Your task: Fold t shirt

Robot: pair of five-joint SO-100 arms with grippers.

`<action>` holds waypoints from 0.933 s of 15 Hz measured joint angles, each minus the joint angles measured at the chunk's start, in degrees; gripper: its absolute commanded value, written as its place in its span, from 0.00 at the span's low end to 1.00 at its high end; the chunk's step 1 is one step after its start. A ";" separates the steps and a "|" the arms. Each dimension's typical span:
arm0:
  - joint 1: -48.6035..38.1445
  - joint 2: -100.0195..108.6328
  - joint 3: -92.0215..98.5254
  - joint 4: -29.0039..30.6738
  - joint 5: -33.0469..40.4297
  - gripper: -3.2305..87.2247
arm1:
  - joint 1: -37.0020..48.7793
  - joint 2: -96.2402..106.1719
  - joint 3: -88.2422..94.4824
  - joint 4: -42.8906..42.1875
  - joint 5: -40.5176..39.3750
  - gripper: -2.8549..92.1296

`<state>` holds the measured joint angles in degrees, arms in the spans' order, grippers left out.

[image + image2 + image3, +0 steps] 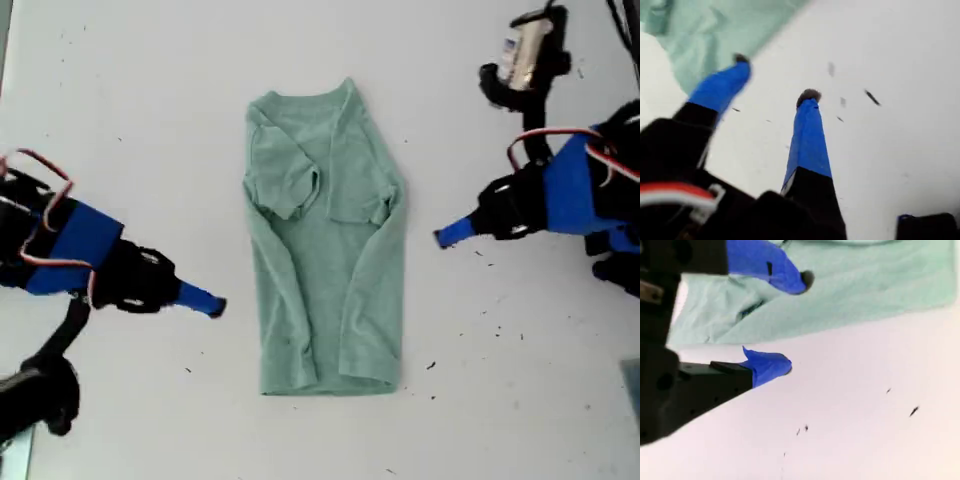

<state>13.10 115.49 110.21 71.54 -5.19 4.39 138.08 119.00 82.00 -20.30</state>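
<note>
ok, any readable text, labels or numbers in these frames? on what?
None readable.
t shirt: plain, no print or tag showing.
Cylindrical part at the exterior view's top right: carries a small pale patch, too blurred to read.
Table: only dark specks, no markings.

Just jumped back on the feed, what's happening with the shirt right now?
The t shirt lies flat on the white table with both side edges and sleeves already folded inward, making a long narrow strip; it hasn't been folded top to bottom yet. Neither arm is holding it. My first gripper and my second gripper are both open and empty, each beside an edge of the cloth, one at the exterior view's left and one at its right.
</note>
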 measured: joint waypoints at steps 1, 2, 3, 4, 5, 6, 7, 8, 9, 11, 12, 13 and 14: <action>0.79 -11.16 -13.18 2.29 2.99 0.32 | -3.08 -9.32 -9.23 0.35 0.26 0.37; 1.41 -21.36 -24.43 3.87 4.66 0.32 | -6.06 -17.84 -17.23 1.41 1.93 0.37; 1.85 -29.71 -32.61 4.31 5.63 0.32 | -8.88 -25.22 -23.91 2.55 3.96 0.37; 2.20 -35.07 -37.62 4.39 5.80 0.34 | -11.34 -31.73 -29.53 3.60 6.06 0.37; 2.46 -38.32 -40.34 4.31 5.80 0.34 | -13.54 -37.53 -34.01 4.22 8.17 0.37; 2.81 -40.25 -41.48 3.96 5.80 0.34 | -15.64 -42.89 -38.94 5.80 9.76 0.37; 3.25 -41.75 -42.28 3.52 5.80 0.34 | -17.40 -47.64 -43.77 6.59 11.25 0.36; 3.69 -43.33 -43.07 3.34 5.80 0.34 | -19.07 -51.24 -46.85 6.77 12.39 0.36; 4.13 -45.00 -43.59 2.64 5.80 0.34 | -20.39 -54.76 -49.39 6.15 13.36 0.36; 4.92 -48.08 -43.59 1.49 5.54 0.34 | -21.97 -58.27 -50.71 5.98 14.50 0.36; 5.01 -50.19 -44.21 0.70 5.45 0.34 | -22.24 -59.94 -50.71 4.66 15.03 0.36; 5.01 -53.00 -45.53 -0.09 5.45 0.34 | -22.68 -62.31 -50.71 4.31 15.73 0.36; 5.10 -56.51 -47.99 -0.70 5.45 0.34 | -23.29 -64.95 -50.71 2.11 16.61 0.34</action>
<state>18.19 58.97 62.23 70.84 0.26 -18.90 73.12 68.29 84.11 -3.69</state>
